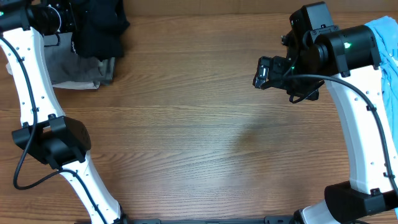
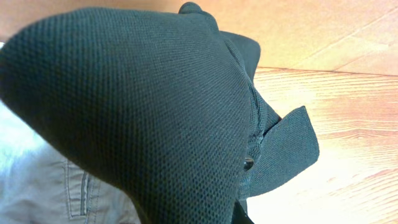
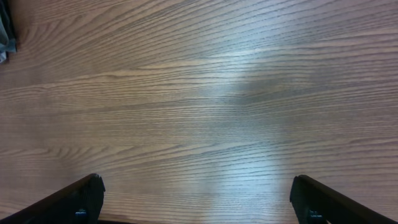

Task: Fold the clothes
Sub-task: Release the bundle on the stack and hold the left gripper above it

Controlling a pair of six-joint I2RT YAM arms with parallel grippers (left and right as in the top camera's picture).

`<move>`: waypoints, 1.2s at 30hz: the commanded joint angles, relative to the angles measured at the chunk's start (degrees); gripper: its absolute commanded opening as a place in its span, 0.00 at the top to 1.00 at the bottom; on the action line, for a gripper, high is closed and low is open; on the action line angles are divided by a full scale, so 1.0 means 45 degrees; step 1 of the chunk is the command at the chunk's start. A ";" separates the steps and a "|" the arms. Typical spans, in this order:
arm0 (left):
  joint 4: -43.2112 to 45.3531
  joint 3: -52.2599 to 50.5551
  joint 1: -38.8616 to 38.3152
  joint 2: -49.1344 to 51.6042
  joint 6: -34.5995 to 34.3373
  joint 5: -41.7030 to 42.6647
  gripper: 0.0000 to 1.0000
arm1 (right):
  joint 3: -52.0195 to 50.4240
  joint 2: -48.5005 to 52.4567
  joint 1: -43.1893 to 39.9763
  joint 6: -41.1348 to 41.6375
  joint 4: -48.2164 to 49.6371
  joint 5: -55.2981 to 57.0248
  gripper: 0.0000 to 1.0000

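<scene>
The black shirt (image 1: 99,28) hangs bunched from the left pincer in the upper left of the overhead view, partly over a grey garment (image 1: 78,73), while a light blue garment (image 1: 387,56) sits at the right edge. The left pincer (image 1: 65,18) is buried in the black cloth, pressed together and apparently pinching a fold of it; in the left wrist view the knit humps up close to the lens and hides the fingers. The right pincer (image 1: 262,73) hangs spread wide over the bare surface (image 1: 186,124), well apart from every garment. The main risk is that a pull from this single pinch drags the shirt out as a crumpled wad rather than flat. The grey piece beneath could be towed along with it. A shallow bite could also slip off the thick knit.
</scene>
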 commanded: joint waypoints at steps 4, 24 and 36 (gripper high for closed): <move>0.0029 0.0481 -0.0005 -0.0690 -0.0316 0.0253 0.96 | 0.0350 -0.0257 0.0034 0.0049 0.0024 0.0126 0.00; 0.1491 0.0442 0.1001 0.1676 0.0680 -0.2370 0.94 | 0.0345 -0.0253 0.0034 0.0058 0.0019 0.0121 0.00; 0.2754 0.0442 0.1496 0.2871 0.0695 -0.4605 0.93 | 0.0345 -0.0253 0.0049 0.0160 0.0019 0.0112 0.00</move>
